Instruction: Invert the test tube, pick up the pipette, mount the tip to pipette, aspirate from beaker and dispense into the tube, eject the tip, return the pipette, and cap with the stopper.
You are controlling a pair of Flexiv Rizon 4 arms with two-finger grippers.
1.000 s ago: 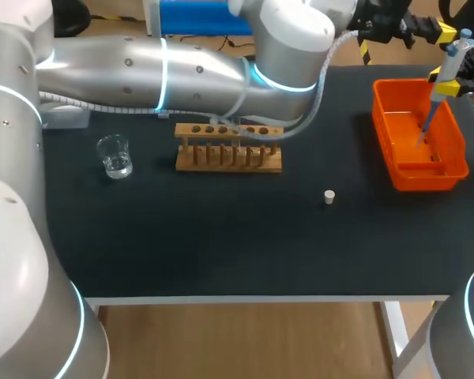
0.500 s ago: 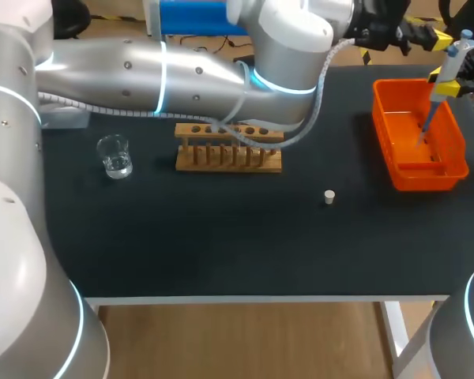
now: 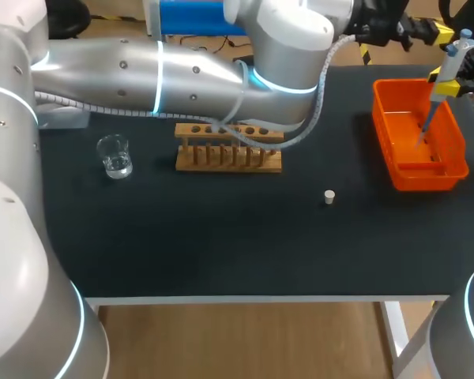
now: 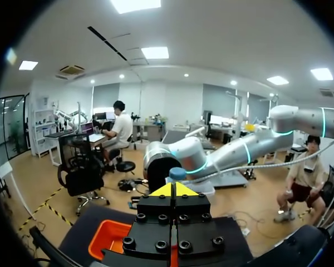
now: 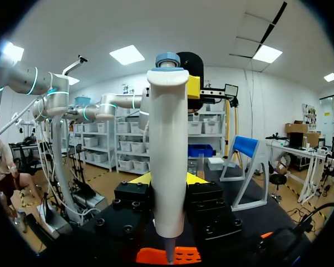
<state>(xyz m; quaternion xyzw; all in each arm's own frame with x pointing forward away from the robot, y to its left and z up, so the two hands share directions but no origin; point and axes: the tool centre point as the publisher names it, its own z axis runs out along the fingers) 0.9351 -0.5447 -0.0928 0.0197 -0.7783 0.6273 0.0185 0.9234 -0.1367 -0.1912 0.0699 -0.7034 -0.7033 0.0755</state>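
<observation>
My right gripper [image 3: 445,85] is shut on the white pipette [image 3: 457,55] and holds it upright over the orange bin [image 3: 450,162], its thin lower end down inside. In the right wrist view the pipette [image 5: 168,139] stands between my fingers. My left gripper [image 3: 442,31] is shut and empty, level with the pipette's blue button [image 4: 177,173], which shows just past its tips [image 4: 175,189]. The wooden tube rack [image 3: 229,150] stands mid-table, partly under my left arm; I cannot make out a tube in it. A glass beaker [image 3: 114,155] is at the left, and a small white stopper [image 3: 329,197] sits right of centre.
My left arm [image 3: 182,71] stretches across the back of the table from left to right, above the rack. The orange bin stands close to the table's right edge. Bare black tabletop [image 3: 221,237] fills the front half.
My left arm has shifted slightly to the left. The right gripper and the pipette have stayed where they were.
</observation>
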